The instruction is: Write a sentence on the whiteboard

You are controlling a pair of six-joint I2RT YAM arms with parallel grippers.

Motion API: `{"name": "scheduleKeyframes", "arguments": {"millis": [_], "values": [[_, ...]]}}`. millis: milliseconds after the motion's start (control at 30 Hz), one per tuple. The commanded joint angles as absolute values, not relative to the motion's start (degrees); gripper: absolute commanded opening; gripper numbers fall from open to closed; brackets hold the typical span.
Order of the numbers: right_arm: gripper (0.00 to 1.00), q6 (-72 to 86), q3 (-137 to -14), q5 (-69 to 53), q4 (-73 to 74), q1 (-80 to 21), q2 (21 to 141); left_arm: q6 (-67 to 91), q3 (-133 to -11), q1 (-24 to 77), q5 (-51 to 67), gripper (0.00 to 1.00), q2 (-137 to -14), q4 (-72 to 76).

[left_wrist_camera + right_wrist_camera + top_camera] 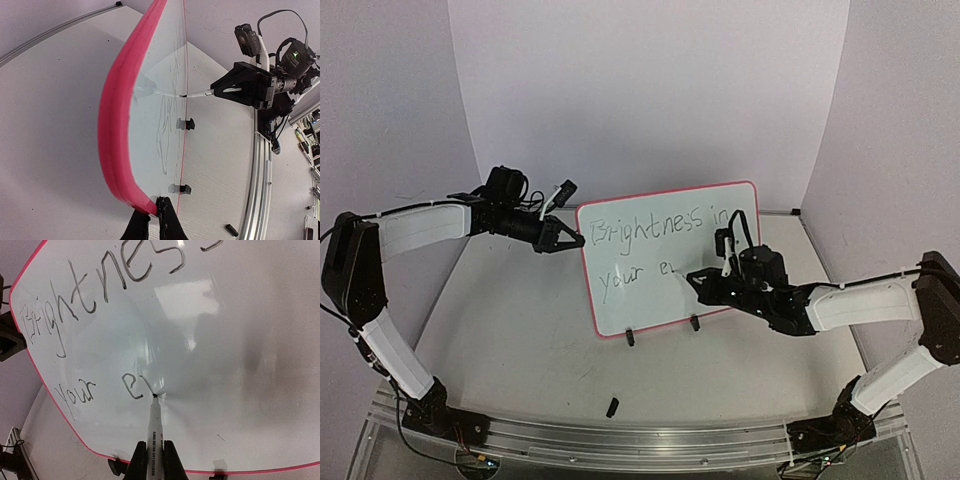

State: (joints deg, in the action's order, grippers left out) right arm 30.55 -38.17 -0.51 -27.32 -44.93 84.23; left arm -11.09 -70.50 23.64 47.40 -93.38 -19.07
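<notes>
The whiteboard (655, 300) (150, 125) (230, 340) stands tilted on the table, white with a red-pink frame. The sentence (650, 232) (90, 295) reads "Brightness in" on the top line and "your e" plus a fresh stroke below. My left gripper (575, 240) (155, 207) is shut on the board's upper left corner. My right gripper (698, 278) (155, 445) is shut on a white-bodied marker (155, 427) (197, 93). Its dark tip touches the board just right of the "e".
Two black clip feet (630, 337) (695, 322) hold the board's lower edge. A small black cap (612, 406) (231, 230) lies on the table in front. A metal rail (640, 440) runs along the near edge, and purple walls enclose the back and sides.
</notes>
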Motion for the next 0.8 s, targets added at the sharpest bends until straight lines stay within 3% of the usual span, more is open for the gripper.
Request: {"name": "scheduleKeyframes", "arguments": {"millis": [0, 267, 767], "values": [[0.00, 30.13, -38.38, 1.16, -26.92, -44.56, 82.08, -18.43, -70.49, 24.72, 42.44, 0.00, -94.11, -21.96], [0.00, 28.63, -38.88, 1.67, -26.85, -44.56, 78.53, -18.45, -70.51, 24.70, 42.45, 0.00, -94.09, -21.90], [0.00, 27.66, -42.01, 2.86, -26.46, -44.56, 84.42, -18.45, -70.49, 24.70, 42.36, 0.00, -94.14, -21.96]]}}
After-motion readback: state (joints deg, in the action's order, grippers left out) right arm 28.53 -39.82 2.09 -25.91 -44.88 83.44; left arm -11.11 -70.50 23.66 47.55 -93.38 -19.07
